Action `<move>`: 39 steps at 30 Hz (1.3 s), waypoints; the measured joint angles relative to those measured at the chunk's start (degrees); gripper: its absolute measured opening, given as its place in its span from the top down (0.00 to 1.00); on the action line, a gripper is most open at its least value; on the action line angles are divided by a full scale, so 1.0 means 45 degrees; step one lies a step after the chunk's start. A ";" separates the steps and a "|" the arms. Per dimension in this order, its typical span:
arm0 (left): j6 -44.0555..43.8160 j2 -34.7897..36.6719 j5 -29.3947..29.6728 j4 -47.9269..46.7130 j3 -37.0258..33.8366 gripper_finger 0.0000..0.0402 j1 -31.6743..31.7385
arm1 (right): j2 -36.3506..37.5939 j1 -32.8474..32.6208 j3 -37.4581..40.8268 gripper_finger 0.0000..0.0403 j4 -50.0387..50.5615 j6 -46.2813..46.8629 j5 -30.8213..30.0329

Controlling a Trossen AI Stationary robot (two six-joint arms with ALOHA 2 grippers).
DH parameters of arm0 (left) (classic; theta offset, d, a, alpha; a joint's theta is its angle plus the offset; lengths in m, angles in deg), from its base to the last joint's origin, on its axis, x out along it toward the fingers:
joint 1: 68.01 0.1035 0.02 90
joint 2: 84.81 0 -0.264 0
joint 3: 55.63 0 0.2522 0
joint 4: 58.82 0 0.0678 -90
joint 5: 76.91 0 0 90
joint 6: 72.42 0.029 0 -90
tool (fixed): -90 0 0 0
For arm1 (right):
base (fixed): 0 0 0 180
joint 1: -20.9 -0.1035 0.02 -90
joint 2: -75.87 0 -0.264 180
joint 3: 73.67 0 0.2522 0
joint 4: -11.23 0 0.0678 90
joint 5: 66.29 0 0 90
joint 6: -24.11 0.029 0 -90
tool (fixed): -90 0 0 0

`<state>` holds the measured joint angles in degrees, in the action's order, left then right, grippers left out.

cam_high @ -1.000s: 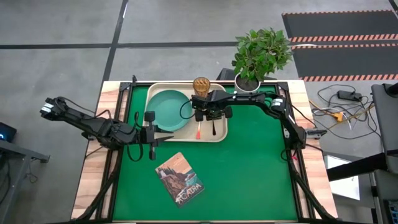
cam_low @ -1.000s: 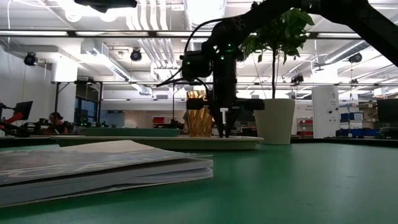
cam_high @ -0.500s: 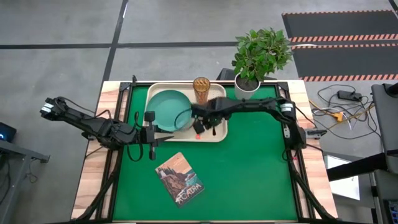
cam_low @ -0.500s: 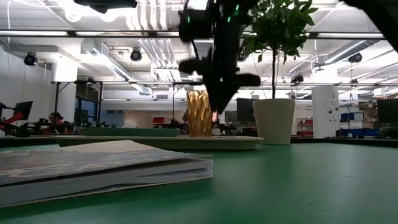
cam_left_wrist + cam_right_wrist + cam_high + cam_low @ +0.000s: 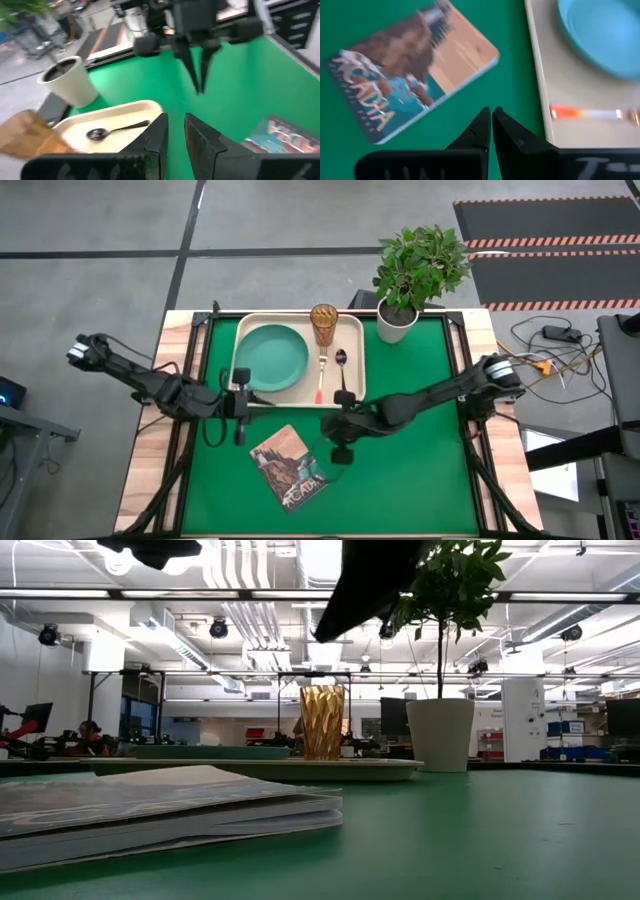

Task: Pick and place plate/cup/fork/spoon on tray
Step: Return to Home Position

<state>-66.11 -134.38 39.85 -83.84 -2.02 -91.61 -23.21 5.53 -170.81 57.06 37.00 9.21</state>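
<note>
The cream tray (image 5: 352, 390) holds the teal plate (image 5: 270, 358), the amber cup (image 5: 323, 323), the orange-handled fork (image 5: 321, 376) and the dark spoon (image 5: 341, 368), each lying or standing on its floor. My right gripper (image 5: 335, 430) hangs shut and empty over the green mat, just near of the tray. Its wrist view (image 5: 491, 112) shows the fork handle (image 5: 584, 114) and the plate (image 5: 602, 35). My left gripper (image 5: 250, 398) waits by the tray's near left corner, its fingers (image 5: 175, 122) a narrow gap apart, holding nothing.
A picture book (image 5: 289, 466) lies on the mat near of the tray, left of my right gripper. A white plant pot (image 5: 397, 320) stands at the far edge, right of the tray. The mat right of the book is bare.
My right gripper has risen from the spoon's place on the tray and gone toward the table's near edge, off the tray and over the mat. The spoon and fork stay lying on the tray.
</note>
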 joint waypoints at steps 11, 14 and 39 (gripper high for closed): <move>0.0102 0.1053 -0.0679 0.0051 -0.1088 0.89 -0.0448 | 0.4175 0.0115 0.6386 0.98 -0.6463 -0.2124 0.0585; 0.0171 0.1809 -0.1009 0.0292 -0.1551 0.89 -0.0448 | 0.5326 0.0177 0.7918 0.98 -0.8006 -0.2461 0.0778; 0.1923 0.9003 -0.1947 0.1398 -0.5825 0.89 -0.0443 | 1.2525 0.0254 1.6117 0.98 -1.4347 -0.5115 0.0884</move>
<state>-57.46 -93.86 31.09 -77.55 -28.23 -93.60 33.15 6.68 -98.28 -7.50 13.98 13.19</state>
